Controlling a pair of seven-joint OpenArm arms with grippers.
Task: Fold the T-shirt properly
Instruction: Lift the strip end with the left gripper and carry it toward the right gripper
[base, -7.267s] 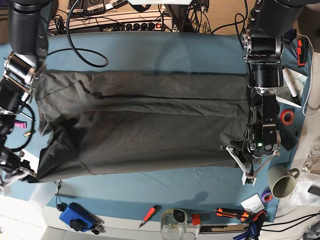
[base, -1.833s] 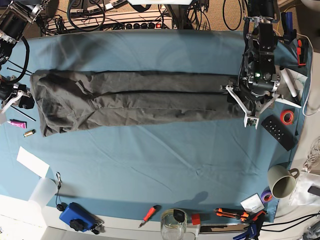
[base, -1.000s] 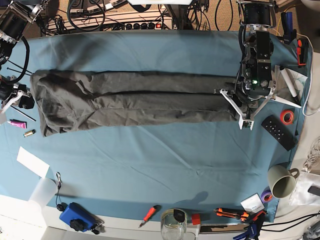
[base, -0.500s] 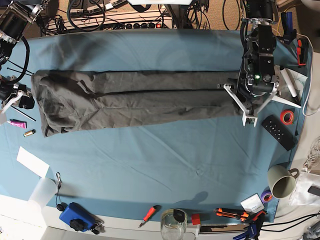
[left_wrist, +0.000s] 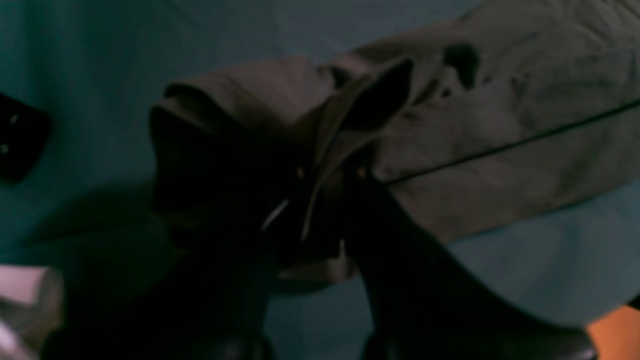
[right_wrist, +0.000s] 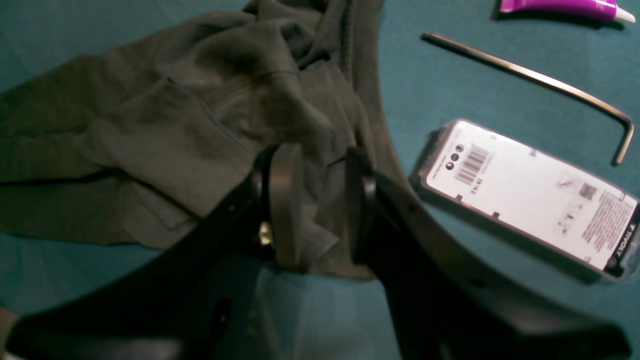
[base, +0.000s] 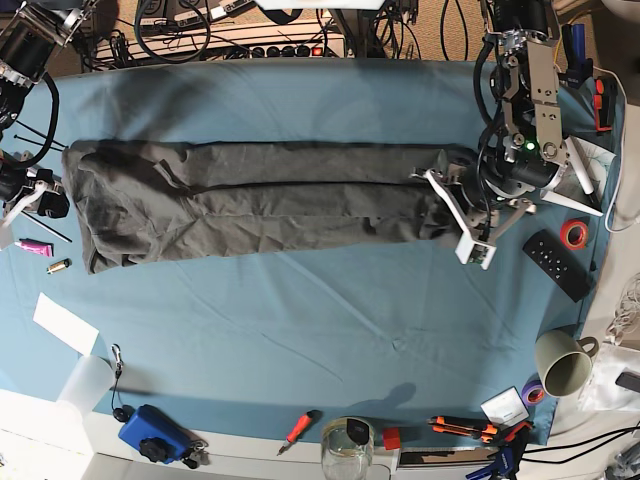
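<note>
T-shirt (right_wrist: 175, 125) beside white barcoded package (right_wrist: 530, 197), side lettering unreadable.

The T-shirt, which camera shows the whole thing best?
The base view: the T-shirt lies there from end to end, a long folded band on the blue cloth. The left wrist view shows only the bunched end the left gripper pinches; the right wrist view, the other end.

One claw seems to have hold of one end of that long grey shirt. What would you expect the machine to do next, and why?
Probably the left gripper carries its end across toward the right gripper, halving the length. The T-shirt already lies as a long narrow band on the blue tablecloth, folded lengthwise, with the left gripper shut on one end and the right gripper part open above the other.
</note>
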